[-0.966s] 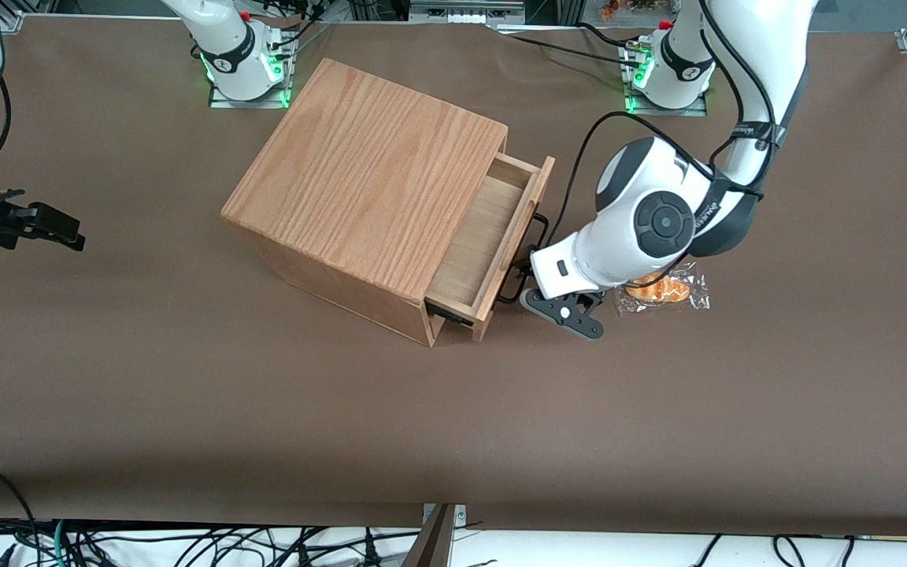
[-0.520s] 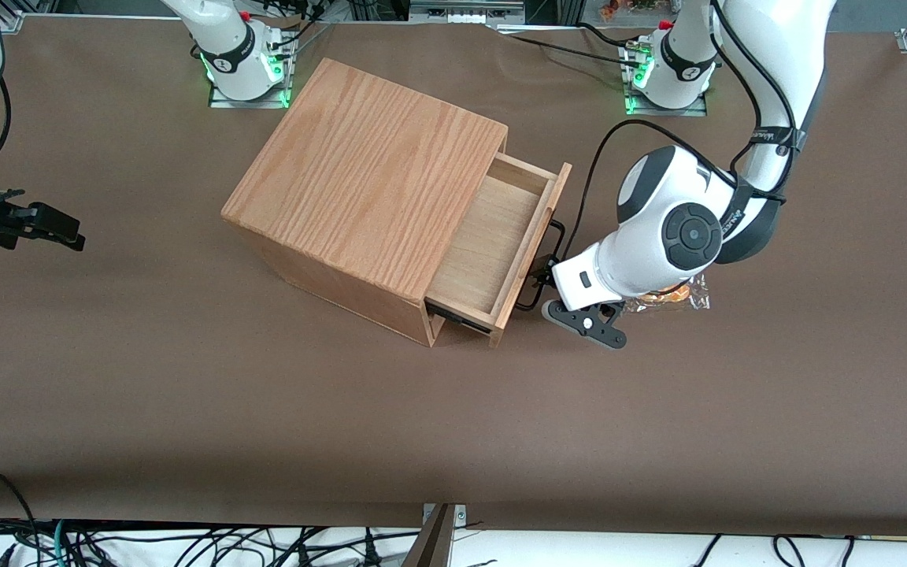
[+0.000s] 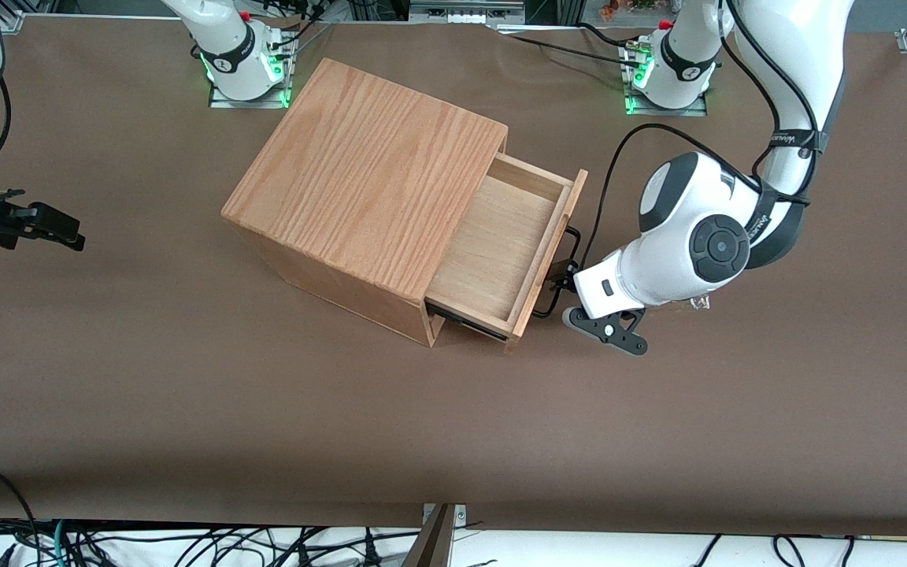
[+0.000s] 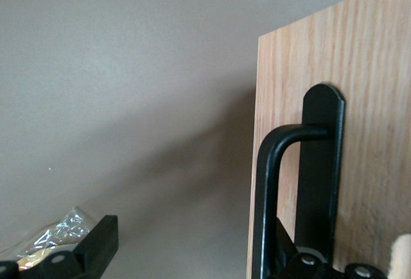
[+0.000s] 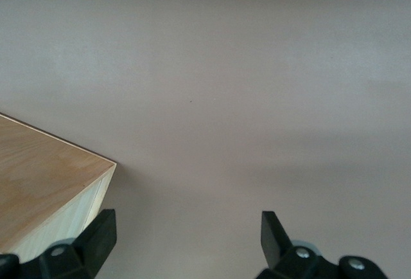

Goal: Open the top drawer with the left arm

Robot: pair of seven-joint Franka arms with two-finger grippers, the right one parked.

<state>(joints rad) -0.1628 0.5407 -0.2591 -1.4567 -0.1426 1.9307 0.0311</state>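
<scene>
Top drawer (image 3: pixel 501 244), a shallow light-wood tray with an oak-grain front and a pale plain-wood inside, stands pulled well out of its box, its front panel right against the gripper. The black two-finger gripper (image 3: pixel 557 283) of the bulky white left arm (image 3: pixel 690 236) sits low at the drawer front, about halfway along the long thin black wire bar handle (image 4: pixel 266 182). It is spread wide rather than clamped. In the wrist view one of its fingers (image 4: pixel 96 240) hangs free over the table, well apart from the drawer. The other finger is tucked into the gap between the bar and the oak front, so the gripper is hooked on the handle from inside and not pinching it. The bar's curved end and its flat black mounting plate show just above that hooked finger.

Outward from the gripper, the drawer's open tray shows bare wood, with a dark slide rail visible under its edge nearest the front camera. The cube-shaped oak-grain wooden box (image 3: pixel 375 157) that holds the drawer lies on the drawer's inner end, turned at an angle on the brown-covered table (image 3: pixel 658 409). On the free finger's side, near the gripper and partly hidden under the arm's white wrist, lies a crinkled clear plastic packet with something orange inside (image 4: pixel 45 240). The white wrist block and its dark grey round joint cap hang just above the gripper, toward the working arm's end of the table.
</scene>
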